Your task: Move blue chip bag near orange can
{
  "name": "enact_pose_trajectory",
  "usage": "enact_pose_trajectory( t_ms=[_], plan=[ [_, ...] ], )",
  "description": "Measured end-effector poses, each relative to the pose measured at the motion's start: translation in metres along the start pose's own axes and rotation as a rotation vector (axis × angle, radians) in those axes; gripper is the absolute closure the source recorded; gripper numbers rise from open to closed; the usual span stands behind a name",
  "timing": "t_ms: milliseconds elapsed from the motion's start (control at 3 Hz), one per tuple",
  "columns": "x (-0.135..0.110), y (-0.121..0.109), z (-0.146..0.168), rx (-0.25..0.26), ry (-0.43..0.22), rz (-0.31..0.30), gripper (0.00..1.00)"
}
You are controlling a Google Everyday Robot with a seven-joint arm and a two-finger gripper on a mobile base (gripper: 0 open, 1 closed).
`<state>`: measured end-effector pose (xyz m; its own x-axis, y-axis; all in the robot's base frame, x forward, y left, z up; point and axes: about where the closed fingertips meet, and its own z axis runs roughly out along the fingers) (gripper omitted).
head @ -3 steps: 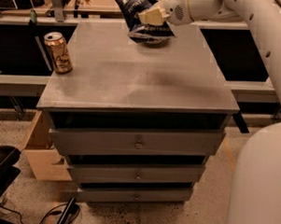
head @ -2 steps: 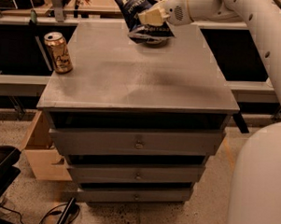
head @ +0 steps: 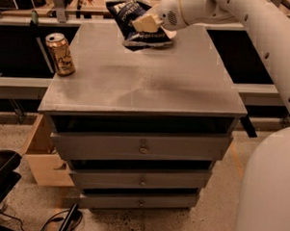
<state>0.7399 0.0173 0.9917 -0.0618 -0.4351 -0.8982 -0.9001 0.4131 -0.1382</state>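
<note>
Blue chip bag is held up near the cabinet's far edge, well apart from the orange can. We are judging it light, soft and slippery. The gripper is pinching its crumpled middle, 2 fingers closed on the foil.

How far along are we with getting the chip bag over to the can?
Done: the pincer is at the blue chip bag, at the far edge of the cabinet top. In hand: the carry, with the bag gripped and held up. Left: the rest of the carry and setting the bag down, since the orange can stands at the left edge, far from the bag.
</note>
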Motion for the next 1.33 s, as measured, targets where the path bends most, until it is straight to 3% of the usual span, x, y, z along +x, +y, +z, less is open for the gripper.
enact_pose_trajectory(
  t_ms=[1000, 1333],
  plan=[
    [0.014, 0.067, 0.06, -0.17, 0.023, -0.024, 1.0],
    [0.009, 0.088, 0.07, -0.21, 0.037, -0.05, 1.0]
  ],
)
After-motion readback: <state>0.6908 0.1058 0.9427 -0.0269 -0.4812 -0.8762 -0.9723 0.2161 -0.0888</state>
